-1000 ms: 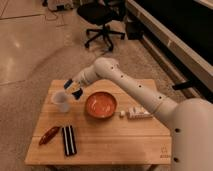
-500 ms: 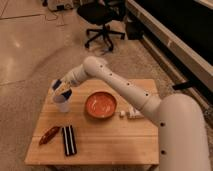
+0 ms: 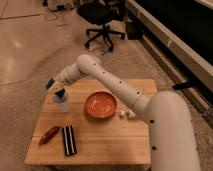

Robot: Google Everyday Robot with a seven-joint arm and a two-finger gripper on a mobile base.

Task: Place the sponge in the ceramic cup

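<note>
Just above the ceramic cup point(image 3: 61, 104) hangs the claw point(image 3: 56, 88), grip impossible to tell, sponge point(image 3: 61, 92) dark at the rim.

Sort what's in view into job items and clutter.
Job: white cup; sponge, at its mouth; end effector, just above the cup.
Lying about: orange bowl; striped bar; red item; small white pieces; office chair.

The gripper point(image 3: 56, 88), just above the ceramic cup point(image 3: 61, 104), seems to partly hide the sponge point(image 3: 61, 93).
</note>
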